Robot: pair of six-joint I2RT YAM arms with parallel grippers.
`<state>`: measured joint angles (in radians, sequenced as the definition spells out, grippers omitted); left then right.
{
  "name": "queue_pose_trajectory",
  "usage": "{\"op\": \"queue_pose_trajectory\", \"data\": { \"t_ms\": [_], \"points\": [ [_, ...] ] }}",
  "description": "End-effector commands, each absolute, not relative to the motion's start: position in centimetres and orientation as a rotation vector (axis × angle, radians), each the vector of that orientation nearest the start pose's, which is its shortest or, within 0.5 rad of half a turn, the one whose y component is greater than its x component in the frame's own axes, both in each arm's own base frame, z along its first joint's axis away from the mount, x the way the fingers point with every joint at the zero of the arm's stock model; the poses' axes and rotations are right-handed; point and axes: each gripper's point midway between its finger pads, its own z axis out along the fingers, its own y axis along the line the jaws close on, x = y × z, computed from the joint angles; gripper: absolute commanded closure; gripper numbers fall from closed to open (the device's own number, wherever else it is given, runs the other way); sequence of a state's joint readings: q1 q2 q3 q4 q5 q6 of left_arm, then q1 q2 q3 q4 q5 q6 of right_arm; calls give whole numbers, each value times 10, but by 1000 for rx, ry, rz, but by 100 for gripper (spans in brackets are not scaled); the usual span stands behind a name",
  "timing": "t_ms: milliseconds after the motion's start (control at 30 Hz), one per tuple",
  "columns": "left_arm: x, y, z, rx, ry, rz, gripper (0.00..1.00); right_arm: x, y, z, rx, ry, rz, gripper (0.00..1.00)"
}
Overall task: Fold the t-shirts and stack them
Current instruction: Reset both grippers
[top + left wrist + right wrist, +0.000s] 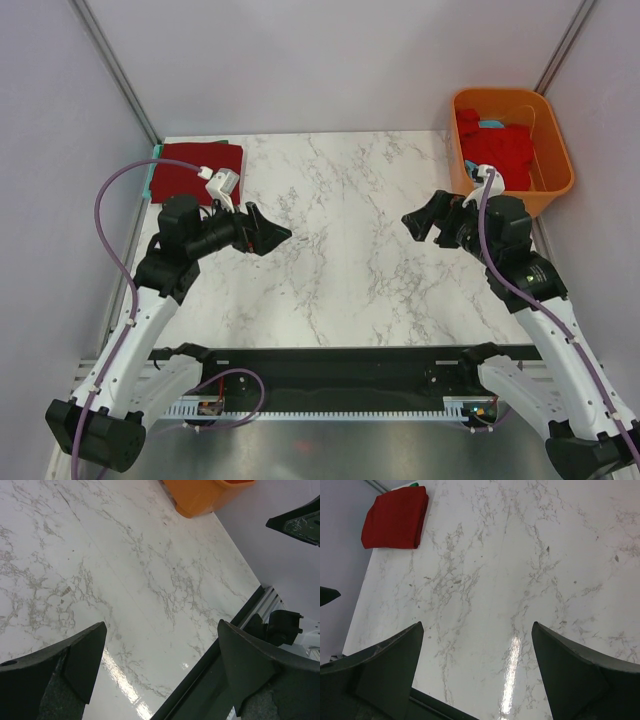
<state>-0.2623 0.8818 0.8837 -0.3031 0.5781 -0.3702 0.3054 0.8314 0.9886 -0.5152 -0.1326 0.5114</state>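
Observation:
A folded dark maroon red t-shirt (196,170) lies at the table's far left corner, on top of a green one whose edge (153,172) peeks out. The stack also shows in the right wrist view (395,520). A brighter red t-shirt (503,152) and a light blue one (490,125) lie crumpled in the orange tub (555,150) at the far right. My left gripper (268,232) is open and empty, above the table's left middle. My right gripper (418,224) is open and empty, above the right middle, facing the left one.
The white marble table (340,250) spreads between the grippers. The orange tub's corner shows in the left wrist view (200,497). Grey walls stand on both sides and at the back. A black rail (330,365) runs along the near edge.

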Motion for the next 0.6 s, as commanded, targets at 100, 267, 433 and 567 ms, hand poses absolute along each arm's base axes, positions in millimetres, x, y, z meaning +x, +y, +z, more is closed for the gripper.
{"op": "queue_pose_trajectory", "data": {
  "t_ms": [100,267,433,567],
  "points": [
    [246,-184,298,328,1845,-1012,0,265,123,296,119,1941,639,2],
    [245,-183,305,338,1822,-1003,0,266,120,298,131,1932,625,2],
    [243,-185,311,341,1814,-1024,1,270,114,303,169,1915,593,2],
    [241,-186,315,344,1806,-1034,1,271,110,308,183,1901,579,2]
  ]
}}
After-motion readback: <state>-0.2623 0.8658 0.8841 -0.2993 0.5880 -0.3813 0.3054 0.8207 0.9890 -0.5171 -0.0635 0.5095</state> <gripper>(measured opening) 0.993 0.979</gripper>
